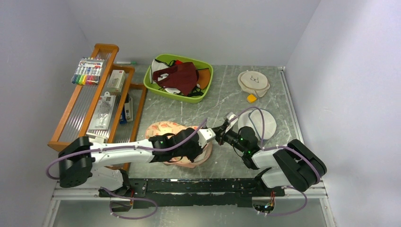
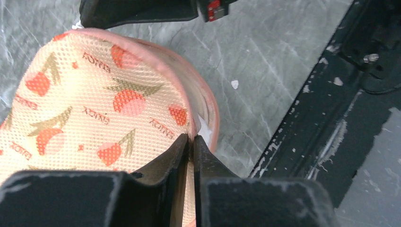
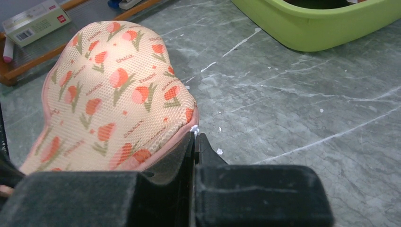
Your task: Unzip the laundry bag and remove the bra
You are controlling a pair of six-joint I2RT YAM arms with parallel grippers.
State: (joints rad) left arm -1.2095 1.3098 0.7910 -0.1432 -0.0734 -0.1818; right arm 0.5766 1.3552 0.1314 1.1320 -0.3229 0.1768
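Note:
The laundry bag (image 1: 161,128) lies near the table's front, mostly under my left arm. Its tulip print fills about half of the left wrist view (image 2: 94,104) and shows in the right wrist view (image 3: 113,94). My left gripper (image 2: 191,138) is shut on the bag's pink zip edging at its right end (image 1: 211,137). My right gripper (image 3: 194,135) is shut on a small white zip pull (image 3: 194,128) at the same end, a short way from the left one (image 1: 221,128). A white sliver (image 2: 204,126) shows in a narrow gap in the edging. The bra is hidden.
A green tub (image 1: 204,90) with a maroon garment (image 1: 179,75) stands at the back. A round white mesh bag (image 1: 265,124) lies right of the grippers. A cream disc (image 1: 254,82) and a yellow piece (image 1: 251,98) lie behind it. A wooden rack (image 1: 101,94) stands left.

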